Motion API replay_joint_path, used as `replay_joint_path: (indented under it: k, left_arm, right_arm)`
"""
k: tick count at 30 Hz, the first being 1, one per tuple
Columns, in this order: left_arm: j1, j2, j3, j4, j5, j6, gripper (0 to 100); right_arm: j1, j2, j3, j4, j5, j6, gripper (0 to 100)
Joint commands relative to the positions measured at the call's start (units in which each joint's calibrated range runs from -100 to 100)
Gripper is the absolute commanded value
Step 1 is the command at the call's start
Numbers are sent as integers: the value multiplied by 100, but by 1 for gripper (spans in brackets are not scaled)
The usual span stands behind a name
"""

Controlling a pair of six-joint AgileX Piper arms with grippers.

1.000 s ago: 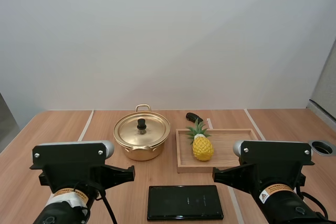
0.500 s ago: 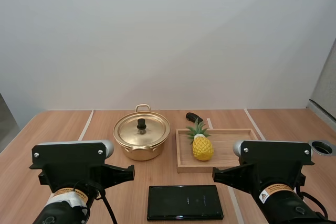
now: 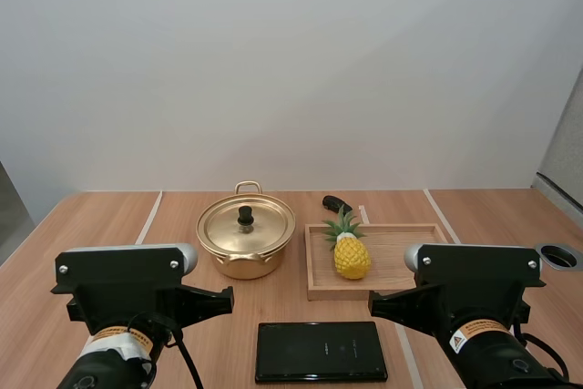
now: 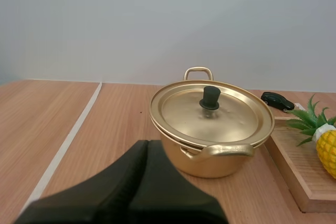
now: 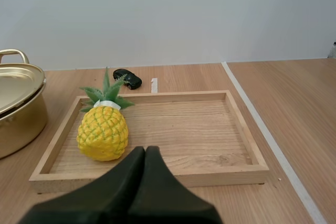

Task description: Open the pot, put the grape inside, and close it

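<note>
the gold pot [image 3: 246, 245] stands left of centre in the high view on the wooden table [image 3: 100, 225]. its lid [image 3: 232, 225] is on, with the black knob [image 3: 246, 215] upright. just right of the pot lies a wooden tray [image 3: 410, 257] with a yellow pineapple [image 3: 351, 256] at its left end. a small black toy car [image 3: 336, 203] sits just behind the tray, and a flat black slab [image 3: 321, 351] lies at bottom centre. the left gripper [image 4: 147, 145] faces the pot, fingers pressed together into one dark wedge, holding nothing. the right gripper [image 5: 145, 150] is likewise closed and empty, facing the tray beside the pineapple.
</note>
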Motion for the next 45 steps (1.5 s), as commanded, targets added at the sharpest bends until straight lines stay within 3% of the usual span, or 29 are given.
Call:
replay_joint_path:
  k: [1,7,45]
  left_arm:
    - [-2,-40,6,-92,-194,38,0]
    - [-2,-40,6,-92,-194,38,0]
    - [-2,-40,6,-92,-44,38,0]
  right_arm:
    - [10,12,0,-72,-40,-92,0]
    - [10,12,0,-243,-10,-343,0]
    - [10,12,0,-243,-34,-334,0]
